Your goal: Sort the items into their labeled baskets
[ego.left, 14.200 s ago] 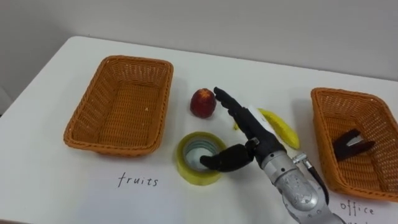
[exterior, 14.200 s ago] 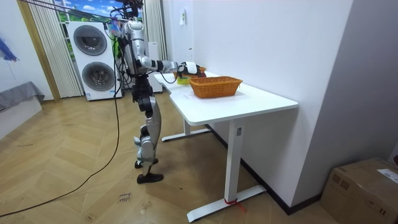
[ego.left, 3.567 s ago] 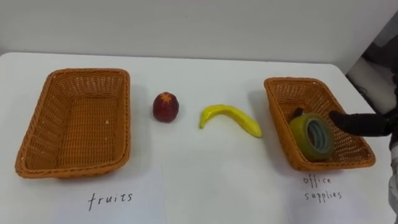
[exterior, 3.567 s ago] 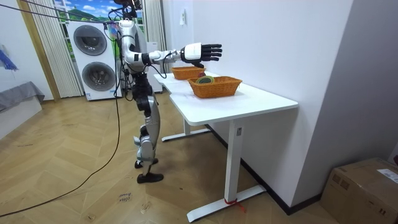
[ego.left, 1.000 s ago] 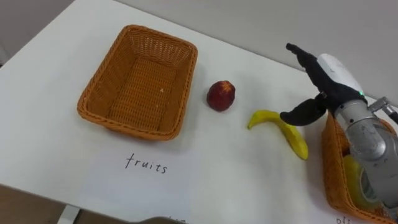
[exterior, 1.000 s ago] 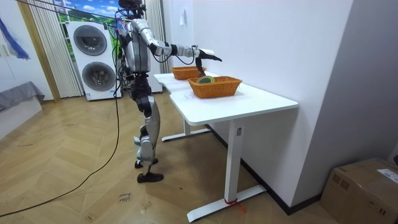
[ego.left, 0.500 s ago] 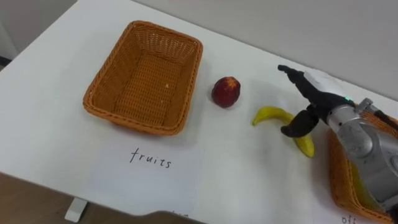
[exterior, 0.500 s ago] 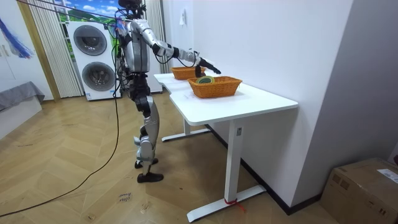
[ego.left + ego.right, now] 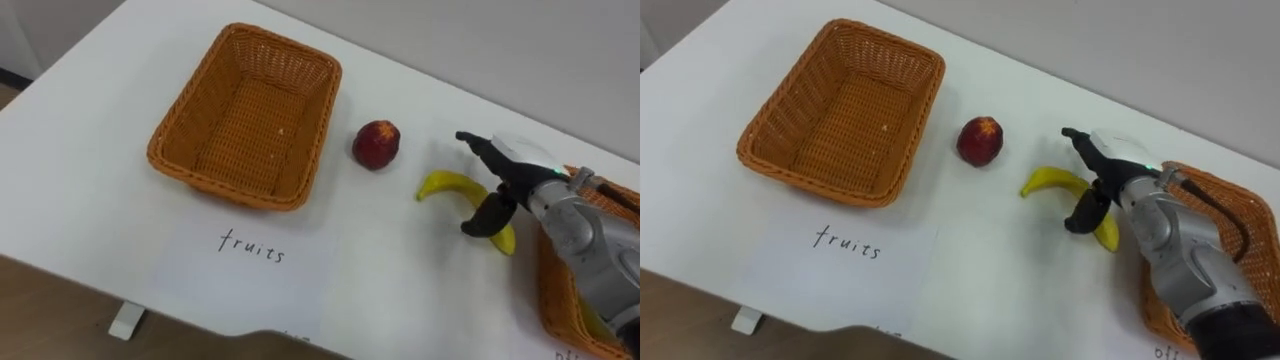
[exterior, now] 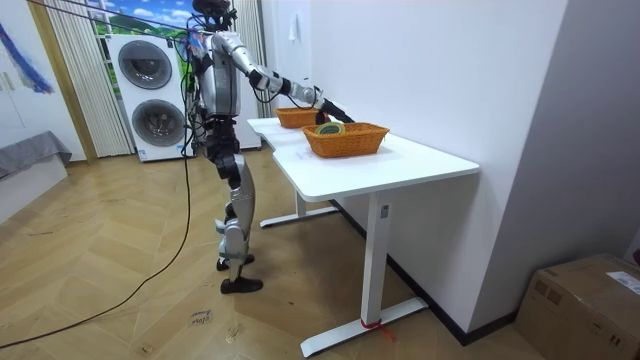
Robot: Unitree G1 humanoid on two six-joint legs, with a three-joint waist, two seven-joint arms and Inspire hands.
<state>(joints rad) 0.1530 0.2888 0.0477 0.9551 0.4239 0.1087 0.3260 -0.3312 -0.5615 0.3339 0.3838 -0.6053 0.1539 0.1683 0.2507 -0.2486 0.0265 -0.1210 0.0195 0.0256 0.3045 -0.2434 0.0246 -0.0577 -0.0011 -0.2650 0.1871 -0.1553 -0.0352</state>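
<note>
A yellow banana (image 9: 446,184) lies on the white table (image 9: 90,130), right of a red peach (image 9: 377,144). My right hand (image 9: 515,165) comes in from the right and hovers over the banana's right half. Its fingers are straight along the far side and its thumb is on the near side, so it is open. The fruit basket (image 9: 228,190), a brown wicker one, stands at the left with nothing in it, above a sheet (image 9: 250,255) marked "fruits". The office supplies basket (image 9: 553,300) is at the right edge, mostly behind my forearm.
In the room view I stand at the table's end on the room view's left, right arm (image 10: 290,88) stretched over the office supplies basket. A washer and dryer stack (image 10: 150,90) stands behind me. The table's near edge (image 9: 130,300) runs close below the fruits sheet.
The yellow tape roll went from the table into the office supplies basket. Since then my right hand swung left to just over the banana. My head view shifted.
</note>
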